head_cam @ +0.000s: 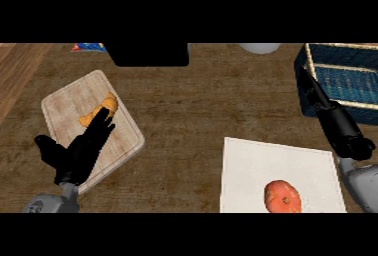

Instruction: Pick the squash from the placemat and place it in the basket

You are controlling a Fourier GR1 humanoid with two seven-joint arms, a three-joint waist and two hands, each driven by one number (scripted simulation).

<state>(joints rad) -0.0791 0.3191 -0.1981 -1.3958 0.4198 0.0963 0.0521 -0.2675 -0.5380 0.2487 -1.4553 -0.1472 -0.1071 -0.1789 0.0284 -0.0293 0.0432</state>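
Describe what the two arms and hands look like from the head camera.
Both hands are matte black with long slim fingers: left hand, right hand. Each sits on a rounded, light grey forearm shell at the wrist. No cables, markings or sleeves show.

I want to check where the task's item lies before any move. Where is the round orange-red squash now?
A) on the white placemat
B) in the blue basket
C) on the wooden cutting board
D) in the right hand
A: the squash lies on the white placemat near its lower edge, apart from the blue basket and from the right hand, whose fingers are straight and hold nothing.
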